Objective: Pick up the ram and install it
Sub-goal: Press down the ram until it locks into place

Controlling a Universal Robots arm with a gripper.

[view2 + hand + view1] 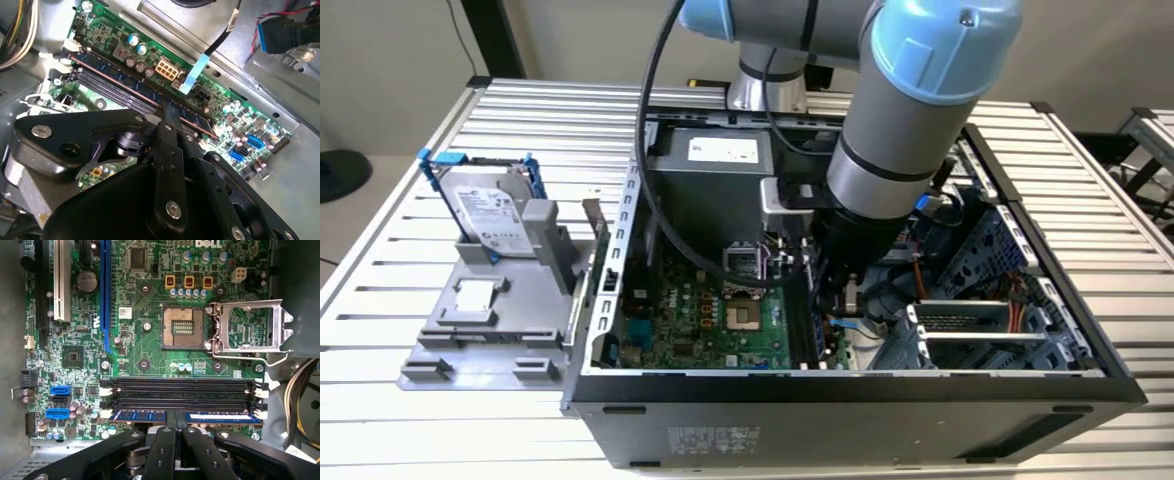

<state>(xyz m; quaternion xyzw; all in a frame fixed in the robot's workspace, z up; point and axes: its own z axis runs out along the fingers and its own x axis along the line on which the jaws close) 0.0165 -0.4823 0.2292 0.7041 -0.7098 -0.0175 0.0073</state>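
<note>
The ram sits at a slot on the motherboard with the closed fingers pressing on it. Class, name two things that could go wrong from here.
1. The ram sits at the outermost of the black slots; if misaligned, pressing could jam it or strain the board.
2. The fingers press on its middle, so one end could seat first, leaving it tilted with a white end clip unlatched.

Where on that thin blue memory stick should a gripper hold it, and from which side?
Probably at the middle of its long top edge, from straight above the motherboard. The ram stands on edge in the outermost slot, so only its thin flat faces offer a pinch. The gripper is already there, but with its fingers closed together on the top edge.
</note>
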